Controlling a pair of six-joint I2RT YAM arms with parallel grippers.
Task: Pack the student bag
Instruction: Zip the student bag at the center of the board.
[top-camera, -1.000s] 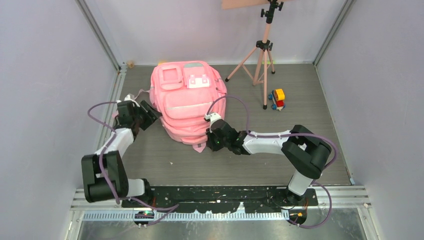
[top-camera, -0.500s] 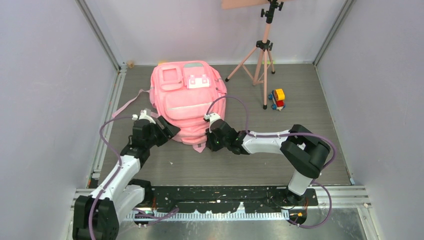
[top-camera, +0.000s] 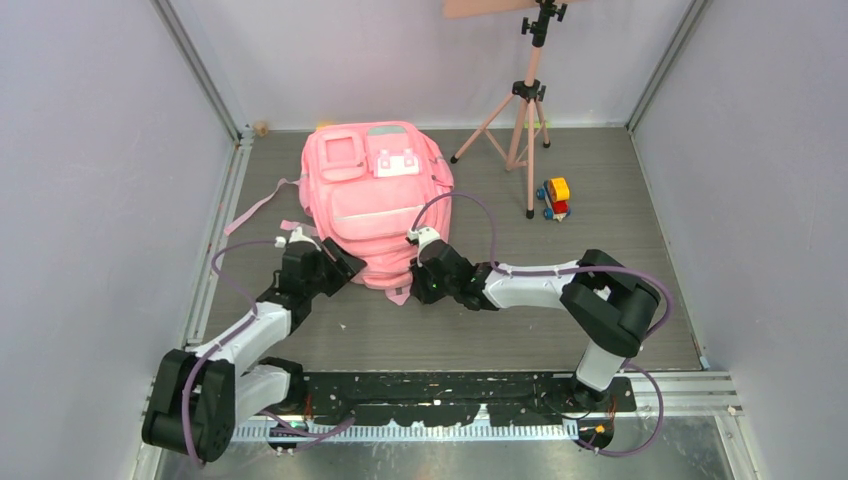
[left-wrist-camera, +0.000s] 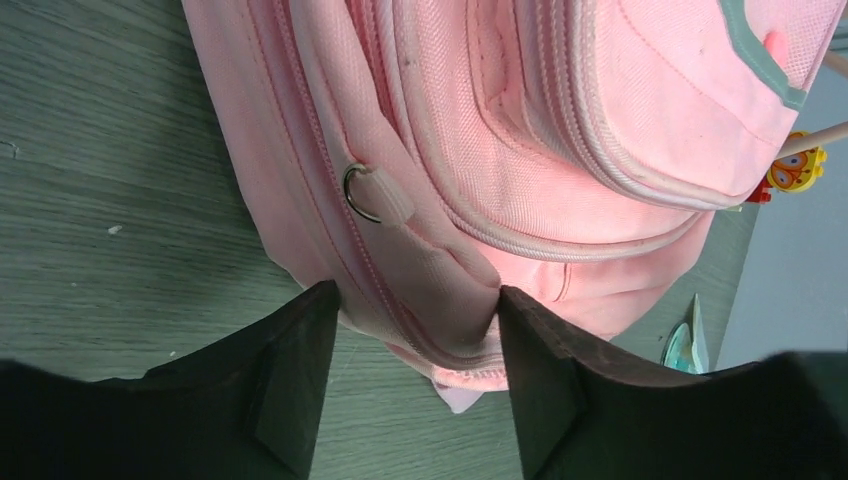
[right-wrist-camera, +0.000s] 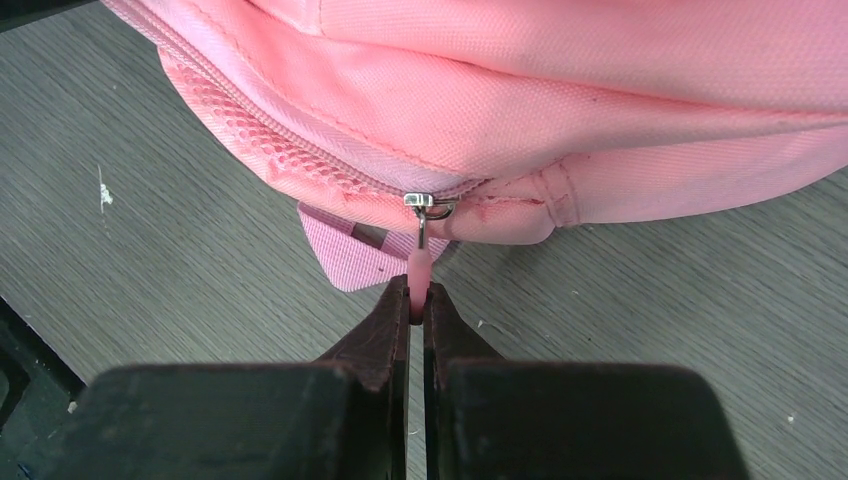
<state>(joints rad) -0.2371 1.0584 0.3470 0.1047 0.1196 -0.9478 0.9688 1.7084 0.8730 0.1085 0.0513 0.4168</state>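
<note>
The left arm is stretching low and forward, with the left gripper (left-wrist-camera: 415, 300) holding its jaws apart around the near-left corner of the student bag (top-camera: 375, 190). The right arm is bending inward, its right gripper (right-wrist-camera: 417, 292) clamping the pink zip pull (right-wrist-camera: 421, 262). The bag is lying flat, pockets up, at the centre-left of the table (top-camera: 600, 190).

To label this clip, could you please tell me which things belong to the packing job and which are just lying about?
Job: bag; zip pull, pinched by the right gripper; left gripper, open at the bag's corner.
Lying about: tripod; toy, untouched.
</note>
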